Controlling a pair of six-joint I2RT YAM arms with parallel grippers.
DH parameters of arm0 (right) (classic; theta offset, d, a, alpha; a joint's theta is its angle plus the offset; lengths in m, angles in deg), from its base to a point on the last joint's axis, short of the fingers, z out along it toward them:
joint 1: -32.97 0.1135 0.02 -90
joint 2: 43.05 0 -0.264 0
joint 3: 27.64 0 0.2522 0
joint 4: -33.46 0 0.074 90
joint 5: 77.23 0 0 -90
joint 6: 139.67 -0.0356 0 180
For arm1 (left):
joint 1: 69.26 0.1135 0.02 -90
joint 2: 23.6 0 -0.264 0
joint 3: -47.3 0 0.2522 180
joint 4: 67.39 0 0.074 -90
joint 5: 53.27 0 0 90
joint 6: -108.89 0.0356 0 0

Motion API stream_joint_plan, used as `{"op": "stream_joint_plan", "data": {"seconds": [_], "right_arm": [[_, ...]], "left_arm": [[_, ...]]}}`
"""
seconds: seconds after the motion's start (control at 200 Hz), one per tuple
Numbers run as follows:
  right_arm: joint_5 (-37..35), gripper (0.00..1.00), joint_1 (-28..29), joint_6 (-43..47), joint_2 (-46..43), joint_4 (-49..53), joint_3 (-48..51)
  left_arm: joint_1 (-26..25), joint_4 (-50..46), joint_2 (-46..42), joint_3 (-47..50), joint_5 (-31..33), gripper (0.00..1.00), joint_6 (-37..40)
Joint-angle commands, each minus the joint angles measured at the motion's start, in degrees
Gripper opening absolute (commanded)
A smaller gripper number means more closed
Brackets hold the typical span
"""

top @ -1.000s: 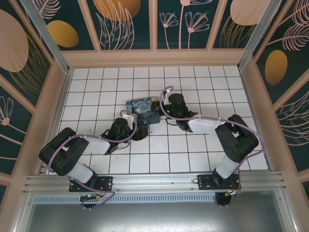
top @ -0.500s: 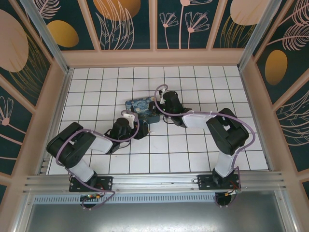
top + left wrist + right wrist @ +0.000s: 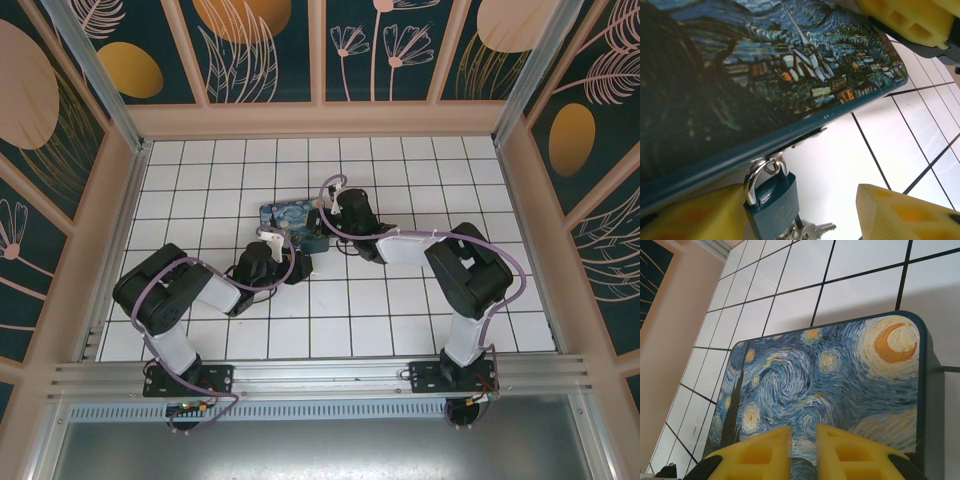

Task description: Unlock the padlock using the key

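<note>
Now spread wide, the left fingers (image 3: pixel 690 217) flanked the padlock (image 3: pixel 771 200), having closed in over the past second on the near edge of the painted box (image 3: pixel 740 75). The padlock hung by its shackle from the box's hasp, the key (image 3: pixel 810 231) at its base; whether seated, unclear. The right fingers (image 3: pixel 760 452), nearly together and gripping nothing, had swung over the lid, likely steadying it. The box sat shut on the tiled surface (image 3: pixel 840 165), contents hidden.
</note>
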Motion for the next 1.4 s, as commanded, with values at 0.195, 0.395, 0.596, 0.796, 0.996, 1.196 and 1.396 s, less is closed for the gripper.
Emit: {"op": "stream_joint_plan", "data": {"seconds": [0.195, 0.395, 0.596, 0.796, 0.996, 1.196, 1.396], "right_arm": [[0.64, 0.2, -0.29, -0.81, 2.91, 1.87, 1.21], [0.64, 0.2, -0.29, -0.9, 2.91, 1.58, 1.53], [0.73, 0.2, -0.29, -0.94, 3.1, 1.37, 1.73], [1.07, 0.2, -0.29, -1.07, 3.55, 1.18, 1.77], [1.3, 0.2, -0.36, -1.42, 3.61, 0.93, 1.9], [1.42, 0.2, -0.26, -1.51, 3.66, 0.82, 2.15], [1.61, 0.19, -0.25, -1.6, 3.7, 0.56, 2.49]], "left_arm": [[-0.45, 7.07, 3.24, 0.45, -0.42, 0.5, -3.66], [-0.41, 7.64, 3.61, 0.33, -0.25, 0.4, -4.35], [-0.4, 7.22, 4.34, -0.25, 0.1, 0.3, -4.32], [-0.43, 7.42, 5.8, -0.95, 0.45, 0.3, -4.74], [-0.44, 8.32, 6.76, -1.36, 0.78, 0.33, -5.61], [-0.45, 8.47, 7.13, -1.83, 1.68, 0.19, -6.39], [-0.41, 8.15, 6.42, -2.17, 1.61, 0.02, -7.13]]}}
